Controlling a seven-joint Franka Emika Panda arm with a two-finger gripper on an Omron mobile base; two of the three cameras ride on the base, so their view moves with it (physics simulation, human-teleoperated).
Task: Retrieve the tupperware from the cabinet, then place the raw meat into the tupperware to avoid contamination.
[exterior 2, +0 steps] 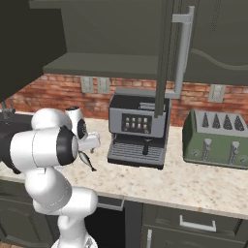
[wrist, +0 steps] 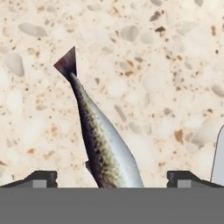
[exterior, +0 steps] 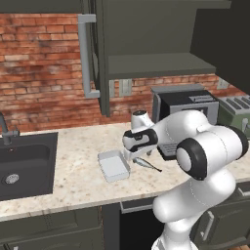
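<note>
The raw meat (wrist: 101,144), a slender silvery fish with a dark tail, lies flat on the speckled counter. My gripper (wrist: 113,179) hangs right over its head end, open, with one fingertip (wrist: 41,178) on each side of the body and nothing held. From the left base view the fish (exterior: 148,165) lies just right of the tupperware (exterior: 114,166), a shallow translucent box that stands empty on the counter. The hand (exterior: 139,140) points down above the fish. The cabinet (exterior: 156,63) overhead has its door swung open and a bare shelf.
A coffee machine (exterior 2: 138,131) stands close behind the fish, and a green toaster (exterior 2: 218,138) sits further right. The dark sink (exterior: 27,163) is set into the counter on the left. The open cabinet door (exterior: 90,53) with its bar handle juts out above.
</note>
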